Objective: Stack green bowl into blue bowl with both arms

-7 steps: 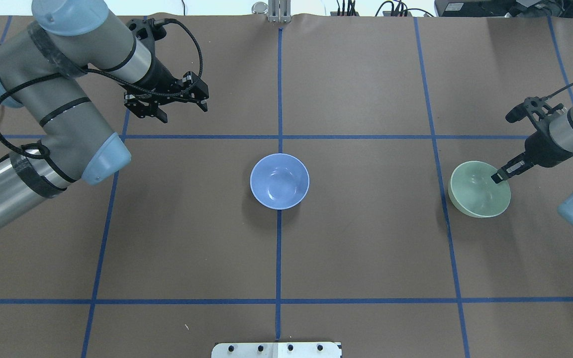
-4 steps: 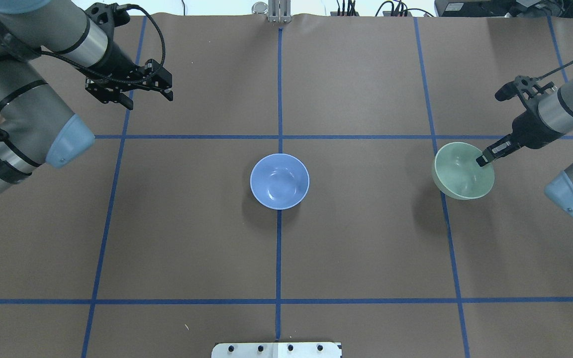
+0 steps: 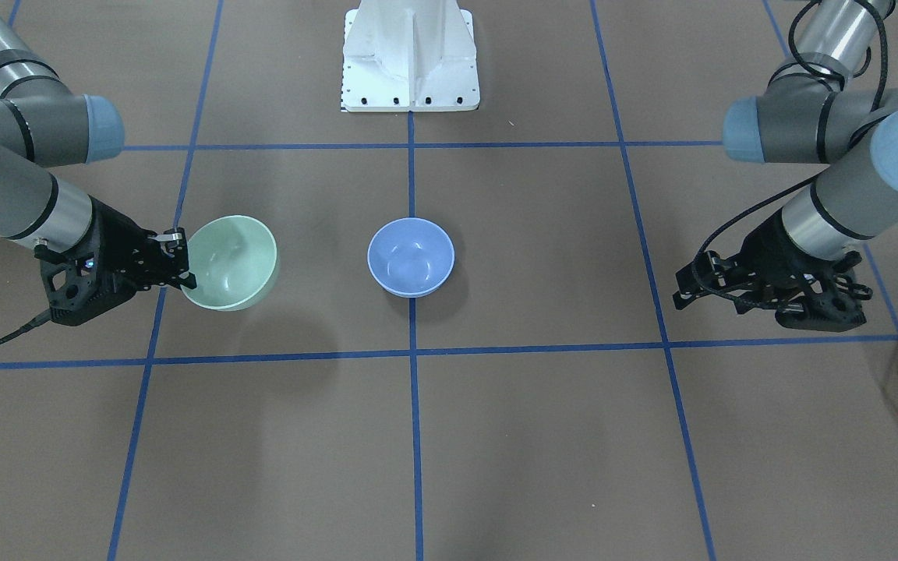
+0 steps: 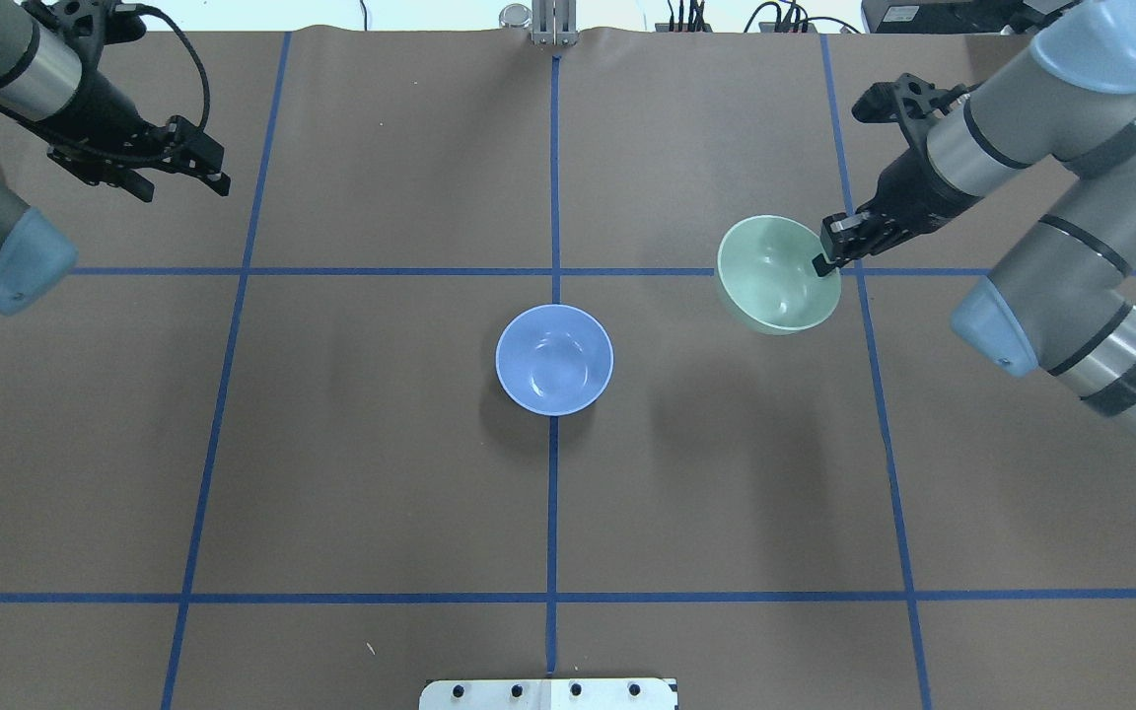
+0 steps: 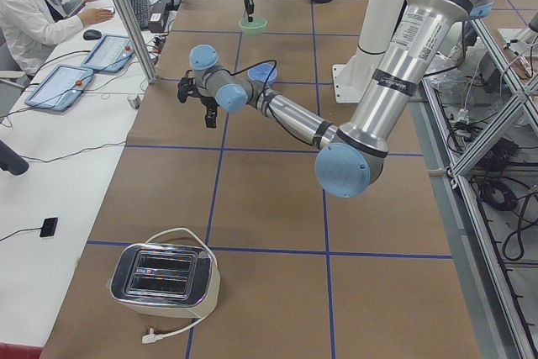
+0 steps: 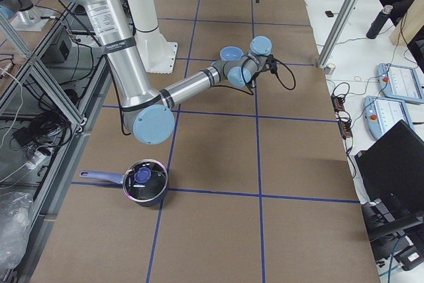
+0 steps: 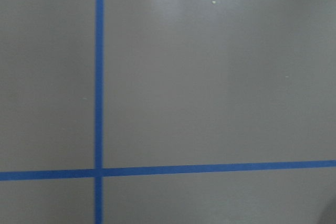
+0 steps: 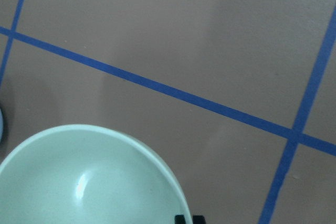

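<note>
Overhead exterior view, key relation: the blue bowl [image 4: 554, 359] lies past the far side of the held bowl from the right jaws, toward the robot's left and nearer its base. The two bowls are near each other but not touching.
Right jaws: closed on the rim of the green bowl [image 4: 778, 274], pinching the edge that faces the right arm [image 4: 962, 158], with one tip inside the bowl and one outside.
Green bowl: off the tabletop [image 4: 381, 473], judging by its shadow, which falls well apart from it. It hangs out from the jaws toward the blue bowl, mouth up and tipped a little.
Left jaws: spread wide and holding nothing, well apart from both bowls, at the end of the left arm [image 4: 26, 69].
Nearer arm: the right jaws are much closer to the blue bowl than the left jaws are.
Long axis: none to align, since both bowls are round.
Contents: both bowls are empty. The blue bowl sits upright on the tabletop, so its hollow is free to take the green one.
Next move, as a judgement: carry the green bowl until it is centred over the blue one, level it, then lower it.
</note>
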